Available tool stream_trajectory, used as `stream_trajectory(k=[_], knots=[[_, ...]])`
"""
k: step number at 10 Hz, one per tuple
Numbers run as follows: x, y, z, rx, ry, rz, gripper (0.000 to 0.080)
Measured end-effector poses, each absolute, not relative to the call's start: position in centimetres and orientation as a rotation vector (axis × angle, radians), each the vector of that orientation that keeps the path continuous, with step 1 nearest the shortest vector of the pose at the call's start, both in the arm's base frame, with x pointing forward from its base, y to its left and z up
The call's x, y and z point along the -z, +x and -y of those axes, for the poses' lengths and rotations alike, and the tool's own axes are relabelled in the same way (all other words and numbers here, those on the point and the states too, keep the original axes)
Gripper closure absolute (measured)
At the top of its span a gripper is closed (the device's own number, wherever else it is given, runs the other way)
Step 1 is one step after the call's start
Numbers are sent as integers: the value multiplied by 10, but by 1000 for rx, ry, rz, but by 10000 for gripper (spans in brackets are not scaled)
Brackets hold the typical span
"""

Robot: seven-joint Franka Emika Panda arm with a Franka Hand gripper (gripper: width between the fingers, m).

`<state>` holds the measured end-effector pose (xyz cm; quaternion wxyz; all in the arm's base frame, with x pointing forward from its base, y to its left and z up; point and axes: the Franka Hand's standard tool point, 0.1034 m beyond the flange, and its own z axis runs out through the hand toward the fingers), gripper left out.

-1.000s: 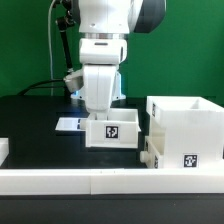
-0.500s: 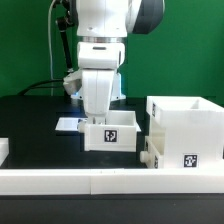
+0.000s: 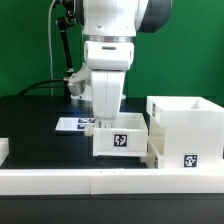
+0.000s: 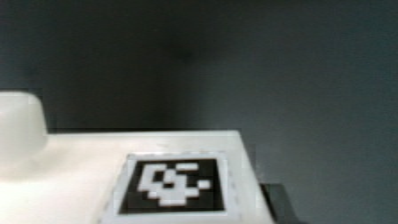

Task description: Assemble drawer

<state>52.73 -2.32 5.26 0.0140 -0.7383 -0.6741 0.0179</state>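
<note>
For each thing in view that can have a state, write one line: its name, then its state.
Gripper: down at the small tray, nearly closed, holding it.
Small tray: upright, open top, tag facing the camera, close beside the shell.
Shell: upright, open top, nothing visible inside.
Marker board: flat on the table.

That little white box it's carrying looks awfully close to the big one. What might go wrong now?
1. The small tray sits right beside the tall shell; it may bump the shell's wall and shove it rather than slide in.
2. The gripper is holding the tray, but its fingertips are hidden; the tray might tilt or slip.
</note>
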Motion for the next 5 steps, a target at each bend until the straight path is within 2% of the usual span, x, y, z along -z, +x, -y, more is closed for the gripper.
stream_trajectory(k=[5], knots=[[-57, 537, 25, -79, -2226, 2170, 758]])
